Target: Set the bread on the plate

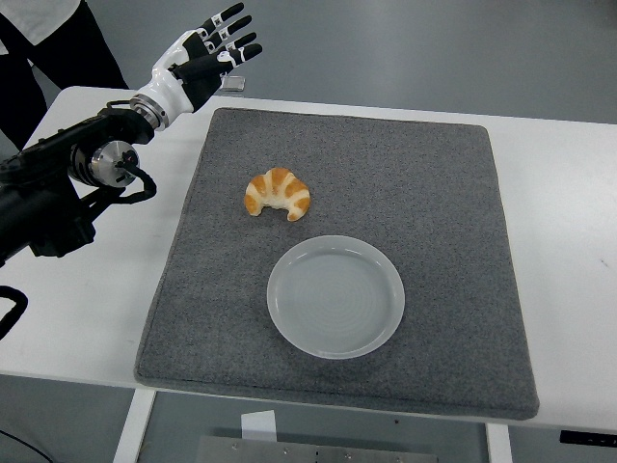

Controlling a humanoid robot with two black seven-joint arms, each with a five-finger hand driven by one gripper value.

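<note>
A golden croissant (278, 193) lies on the grey mat, just beyond and left of an empty translucent white plate (335, 296). The croissant and plate are apart. My left hand (214, 50) is raised above the table's far left corner, fingers spread and holding nothing, well up and left of the croissant. My right arm is out of view.
A grey felt mat (434, 222) covers most of the white table (569, 193). A small flat grey object (232, 84) lies near the far edge by my left hand. A person in dark clothes (58, 39) stands at the top left.
</note>
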